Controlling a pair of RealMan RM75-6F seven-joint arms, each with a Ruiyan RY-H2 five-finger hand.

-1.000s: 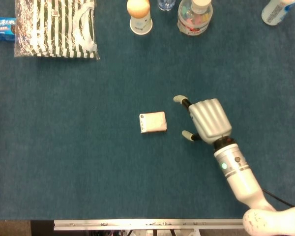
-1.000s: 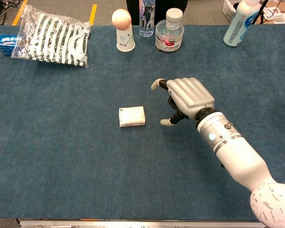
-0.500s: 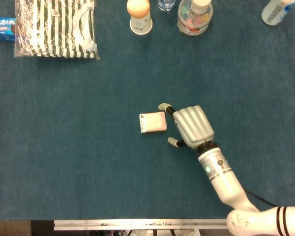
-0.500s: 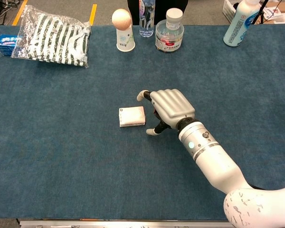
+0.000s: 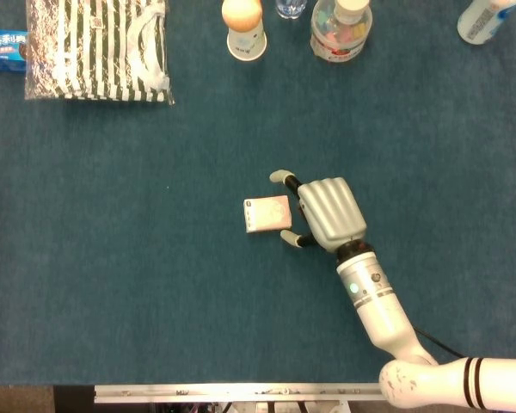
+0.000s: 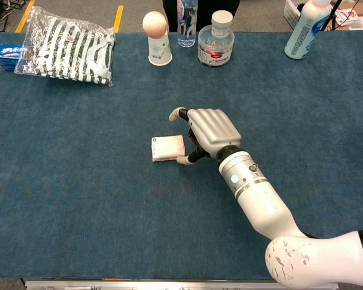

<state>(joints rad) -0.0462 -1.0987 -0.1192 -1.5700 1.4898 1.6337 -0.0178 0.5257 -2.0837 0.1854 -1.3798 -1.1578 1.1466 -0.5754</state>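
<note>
My right hand (image 5: 329, 211) sits palm down near the middle of the table (image 5: 138, 284), fingers spread wide, holding nothing. Small white box (image 5: 267, 214) lies flat just left of it, between the two fingertips (image 6: 182, 160) I can see; I cannot tell whether they touch it. Far edge: cup with an egg-shaped ball (image 6: 156, 38), a clear jar with a white lid (image 6: 215, 42), a white bottle (image 6: 304, 30) far right. Far left: striped bag (image 6: 66, 46), blue packet (image 6: 6, 55) beside it.

Right hand (image 5: 327, 212) low, palm down — fingers apart, seemingly empty.
</note>
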